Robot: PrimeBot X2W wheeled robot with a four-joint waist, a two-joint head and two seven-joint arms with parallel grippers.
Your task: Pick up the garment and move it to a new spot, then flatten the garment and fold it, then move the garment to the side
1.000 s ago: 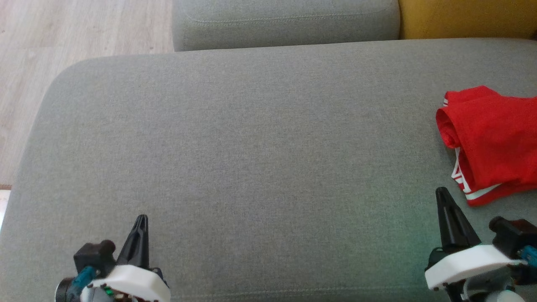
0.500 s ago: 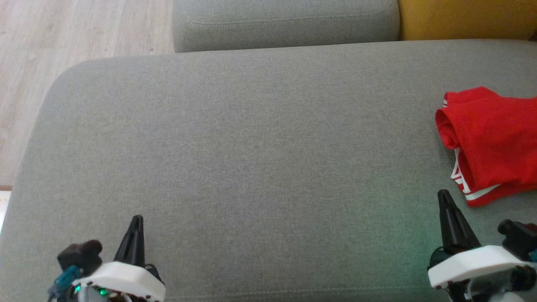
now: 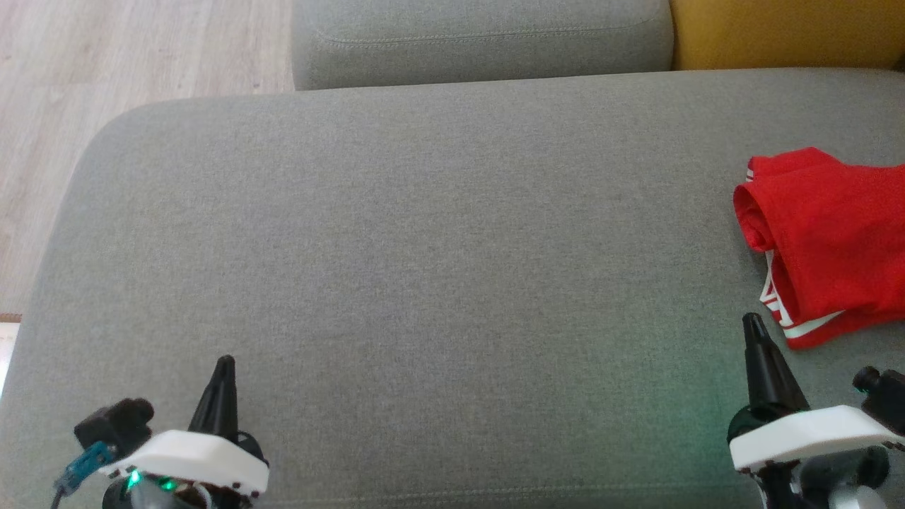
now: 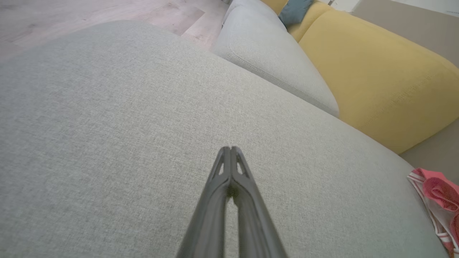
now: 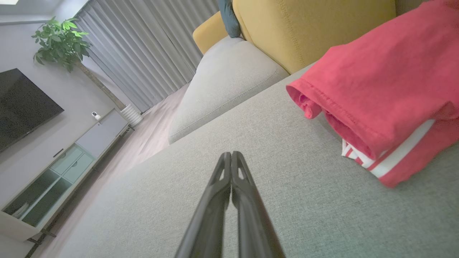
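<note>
Moved: left gripper [image 3: 225, 360] edged left and right gripper [image 3: 752, 319] edged right, both near, pinched closed and empty. Item: folded red cloth garment with white stripes [image 3: 827, 240], at the right edge of the grey fabric sofa seat [image 3: 424, 247]. It was probably set aside as finished.

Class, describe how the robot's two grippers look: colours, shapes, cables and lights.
The left gripper and right gripper each have two long, tapering black fingers with slotted cut-outs near the tips, rising from a rounded white plastic housing. A small black camera block sits beside each. The left also shows a teal cable and green lights.
</note>
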